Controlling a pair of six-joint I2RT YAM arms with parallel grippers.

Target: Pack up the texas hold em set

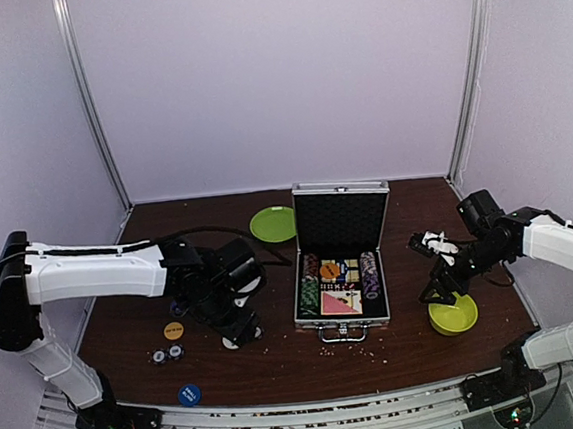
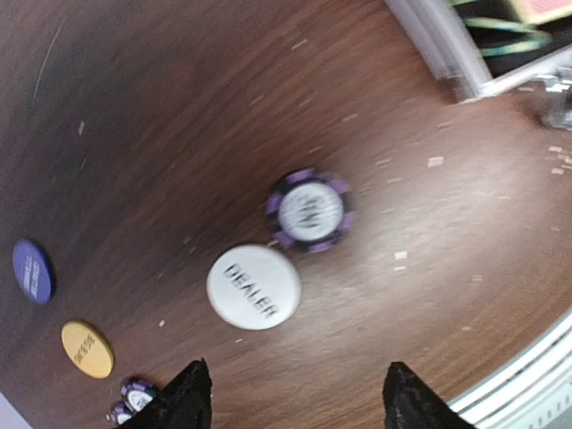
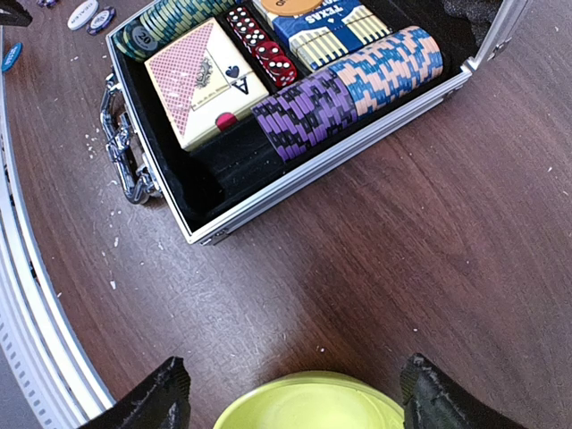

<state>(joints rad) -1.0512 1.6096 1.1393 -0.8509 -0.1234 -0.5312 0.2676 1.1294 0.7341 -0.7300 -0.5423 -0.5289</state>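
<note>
The silver case [image 1: 317, 321] stands open in the middle of the table, lid up, holding rows of striped chips [image 3: 350, 86], two card decks [image 3: 204, 79] and red dice [image 3: 260, 40]. Left of the case, my left gripper [image 1: 239, 331] hangs open over the table. Just ahead of its fingertips [image 2: 183, 398] lie a white DEALER disc [image 2: 254, 287] and a purple-striped chip [image 2: 310, 211]; nothing is between the jaws. An orange disc [image 2: 87, 349], a blue disc [image 2: 33, 271] and two small chips [image 2: 134, 398] lie farther left. My right gripper [image 3: 299, 398] is open and empty.
A yellow-green bowl [image 1: 454, 314] sits right of the case, directly under the right gripper [image 1: 442, 289]. A flat green plate [image 1: 272, 224] lies behind the case on the left. Another blue disc [image 1: 189, 394] rests near the front edge. Crumbs speckle the wood.
</note>
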